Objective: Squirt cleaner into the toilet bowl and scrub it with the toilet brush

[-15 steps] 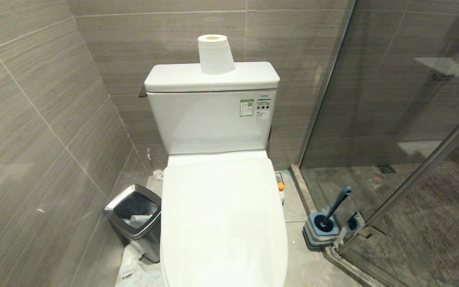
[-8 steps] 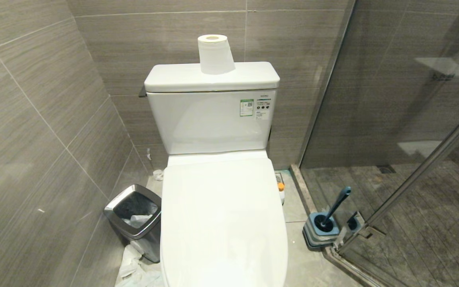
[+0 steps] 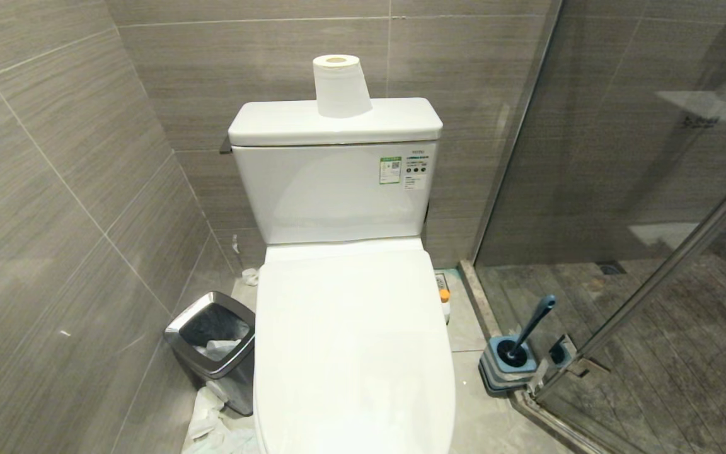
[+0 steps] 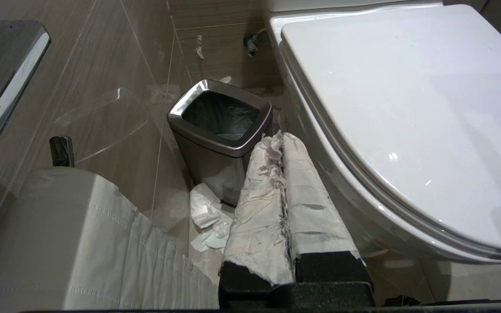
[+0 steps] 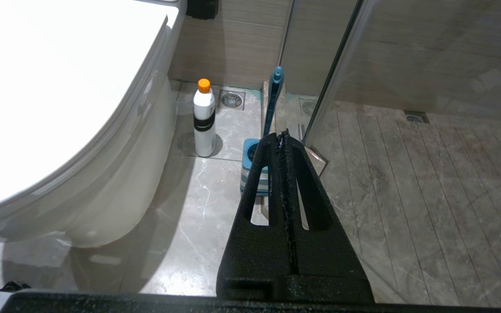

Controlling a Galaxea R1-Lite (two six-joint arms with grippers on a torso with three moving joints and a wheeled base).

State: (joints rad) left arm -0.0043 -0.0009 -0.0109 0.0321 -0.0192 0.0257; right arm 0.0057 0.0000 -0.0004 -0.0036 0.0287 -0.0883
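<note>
Grey-tiled walls box in the toilet; its lid [image 3: 353, 353] is down, so the toilet bowl is hidden; the cleaner [image 5: 204, 119] stands just right of centre by the pedestal, the toilet brush [image 3: 530, 328] lower right, probably still in its holder [image 3: 507, 369]; left gripper [image 4: 282, 139] and right gripper [image 5: 282, 137] are pressed together, empty.

Grey striped wall tiles [image 3: 54, 189] on back and left. Pale marbled floor tiles [image 5: 198, 204]. Glass shower screen [image 3: 621, 157] on right, steel-rimmed waste bin [image 3: 212, 343] left of toilet, crumpled paper [image 3: 208, 422] beside it.
</note>
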